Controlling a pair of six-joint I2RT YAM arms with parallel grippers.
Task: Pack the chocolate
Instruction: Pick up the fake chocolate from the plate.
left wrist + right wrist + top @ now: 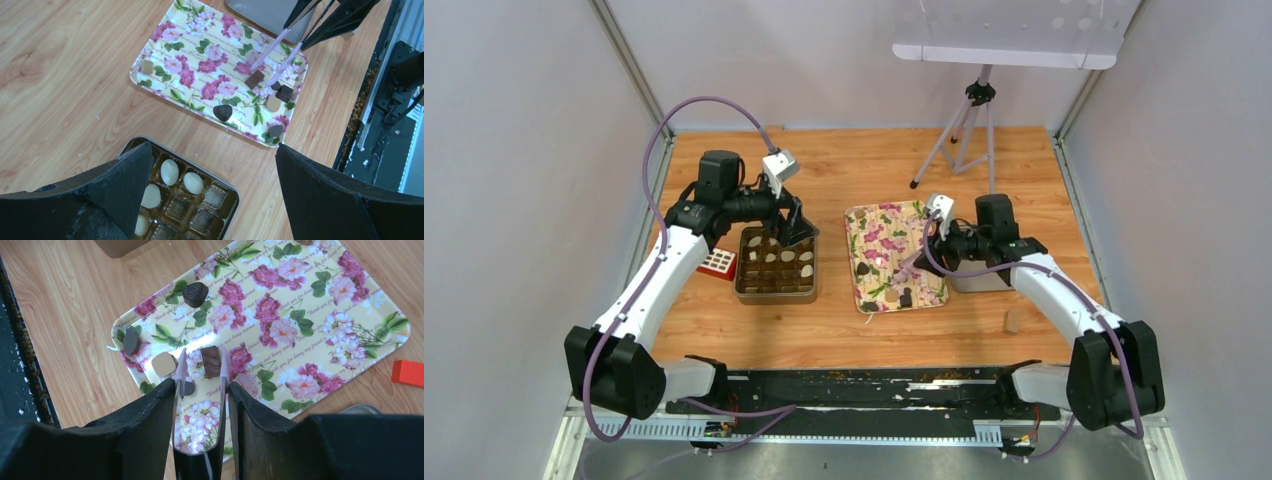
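Observation:
Chocolate lies on the floral tray (pixel 320 295): a brown rectangular piece (pixel 211 361), a tan square (pixel 163 363), a dark heart (pixel 194 293) and a dark round piece (pixel 131 340). My right gripper (pixel 201 385) is shut on pink-tipped tongs (pixel 181 362). Their tips stand apart, with the brown piece between them near the right tip. My left gripper (pixel 214 150) hangs open and empty over the metal box (pixel 236 202), whose cups hold white pieces (pixel 169 171). From above, the box (pixel 776 293) sits left of the tray (pixel 856 225).
A red block (pixel 407 373) lies by the box (pixel 717 263). A tan block (pixel 1012 321) stands near the right arm. A grey lid (pixel 974 280) lies right of the tray. A tripod (pixel 969 130) stands at the back.

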